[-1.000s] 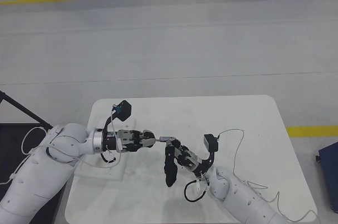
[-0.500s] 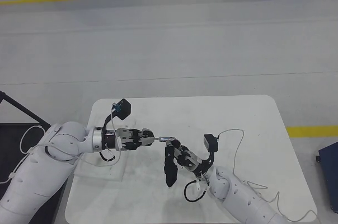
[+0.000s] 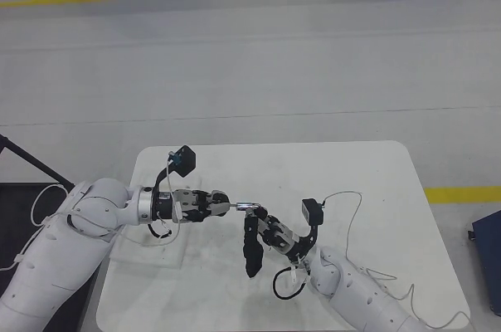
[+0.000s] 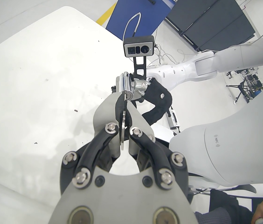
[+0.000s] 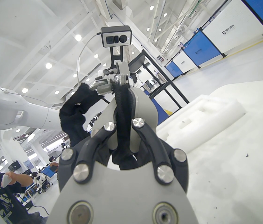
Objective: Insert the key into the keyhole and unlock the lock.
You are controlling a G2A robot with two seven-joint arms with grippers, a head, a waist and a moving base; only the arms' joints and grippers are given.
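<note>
Above the surface (image 3: 358,174), top view: left pincer (image 3: 224,203) meets lock (image 3: 249,204), which right pincer (image 3: 255,217) holds aloft, black sleeve (image 3: 252,253) hanging below.

Left wrist: pincer (image 4: 123,99) clamped tight on key (image 4: 122,128), tip at keyhole (image 4: 127,92). Top view can't resolve that; depth unclear.

Right wrist: pincer (image 5: 123,89) closed on sleeve (image 5: 122,122) just behind lock (image 5: 121,78).

Risk: soft sleeve grip may let lock twist w/ key, or key slips when turned.
</note>
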